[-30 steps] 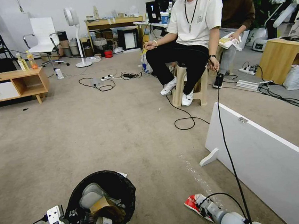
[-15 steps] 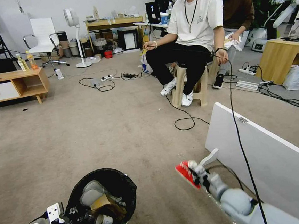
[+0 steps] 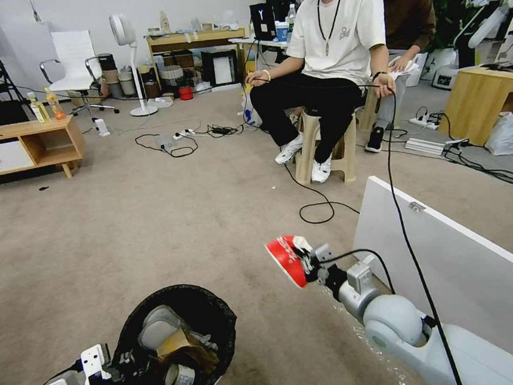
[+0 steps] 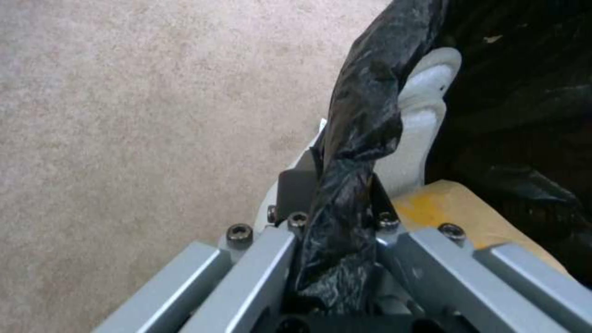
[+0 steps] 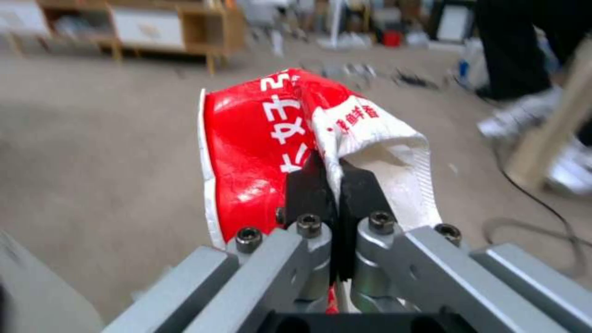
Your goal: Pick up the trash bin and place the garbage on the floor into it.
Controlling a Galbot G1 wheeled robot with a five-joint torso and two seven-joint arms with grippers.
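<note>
The trash bin [image 3: 212, 304], lined with a crinkly black bag [image 4: 360, 120], hangs low at the near left. My left gripper [image 3: 117, 367] is shut on its rim, pinching bag and white wall [image 4: 425, 111]. Inside lie a brown paper bag [image 3: 180, 346], a pale bottle-like thing and a can. My right gripper [image 3: 312, 264] is raised above the floor [image 3: 151, 225], to the right of the bin and higher than its rim. It is shut on a flattened red-and-white packet [image 3: 287, 258], which the right wrist view shows folded between the fingers [image 5: 308, 185] as garbage [image 5: 271, 138].
A white board [image 3: 455, 271] leans on edge at the right, with a black cable [image 3: 398, 204] running up to a seated person's hand. A wooden cabinet [image 3: 48, 142] stands at the far left. Cables and a power strip [image 3: 185, 133] lie on the carpet ahead.
My right arm has lifted the red-and-white packet off the carpet and carried it up and leftward toward the bin. The bin stays held by my left gripper.
</note>
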